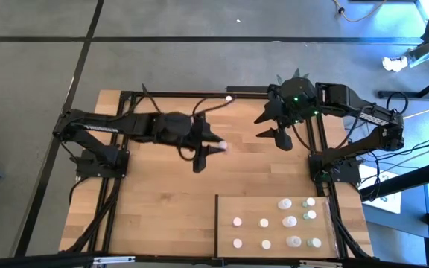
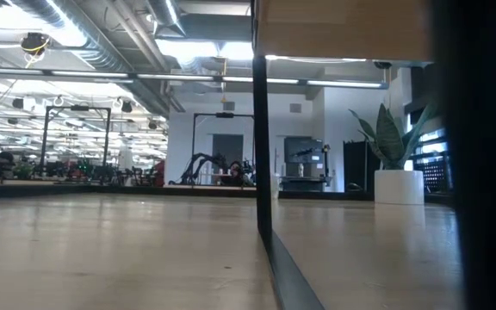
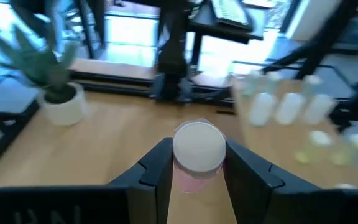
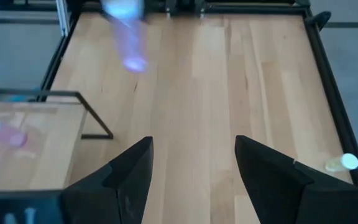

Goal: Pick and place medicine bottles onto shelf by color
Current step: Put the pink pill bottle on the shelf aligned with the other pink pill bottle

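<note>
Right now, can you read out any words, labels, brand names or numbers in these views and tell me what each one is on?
None can be read.
Pink bottle held in the left end effector: no label shows.
Bottles on the shelf: too small and blurred to read.
Left wrist housing: faint marks, too blurred to read.
Right end effector: no lettering legible.

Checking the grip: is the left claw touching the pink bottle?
Touching. The left wrist view shows the left claw closed on the pink bottle, fingers against both sides.
</note>
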Tool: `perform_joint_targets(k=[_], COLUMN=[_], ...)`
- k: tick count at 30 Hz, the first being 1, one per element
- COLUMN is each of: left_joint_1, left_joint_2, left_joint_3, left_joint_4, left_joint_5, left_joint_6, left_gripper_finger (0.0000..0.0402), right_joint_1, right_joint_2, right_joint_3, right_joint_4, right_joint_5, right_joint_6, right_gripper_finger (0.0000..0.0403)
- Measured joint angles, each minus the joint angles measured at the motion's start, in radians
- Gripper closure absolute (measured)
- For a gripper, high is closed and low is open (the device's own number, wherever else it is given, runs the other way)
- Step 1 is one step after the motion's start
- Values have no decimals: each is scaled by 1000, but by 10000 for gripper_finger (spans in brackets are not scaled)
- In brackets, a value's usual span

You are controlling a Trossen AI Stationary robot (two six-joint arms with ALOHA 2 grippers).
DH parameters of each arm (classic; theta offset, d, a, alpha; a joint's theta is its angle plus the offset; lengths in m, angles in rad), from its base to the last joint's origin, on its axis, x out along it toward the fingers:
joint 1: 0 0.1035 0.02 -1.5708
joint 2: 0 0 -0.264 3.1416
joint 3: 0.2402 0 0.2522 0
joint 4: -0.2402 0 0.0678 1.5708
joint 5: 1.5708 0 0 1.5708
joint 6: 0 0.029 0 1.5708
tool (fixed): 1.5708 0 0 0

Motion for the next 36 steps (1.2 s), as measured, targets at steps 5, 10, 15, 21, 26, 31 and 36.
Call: perform_joint_targets(k=[5,10,15,21,26,31,36], left_joint_1=[-74,-94,-95,-94,-95,-100,-110], left_joint_2=[1,34,90,160,172,171,188], left_joint_3=[14,14,14,14,14,13,11], left_joint_4=[8,12,15,33,39,39,34], left_joint_5=[0,33,91,230,314,316,318], left_joint_6=[-10,-10,24,53,87,165,186], left_gripper_finger=[286,286,286,286,286,286,286], right_joint_1=[0,0,2,2,2,2,2], right_joint_2=[0,0,0,0,0,0,0], right_joint_3=[0,0,0,0,0,0,0], right_joint_4=[-17,-18,-23,-23,-22,-22,-17], right_joint_5=[-3,-28,-191,-342,-429,-456,-439], right_joint_6=[-24,-24,-26,-28,-29,-28,-29], right_gripper_finger=[175,175,175,175,175,175,175])
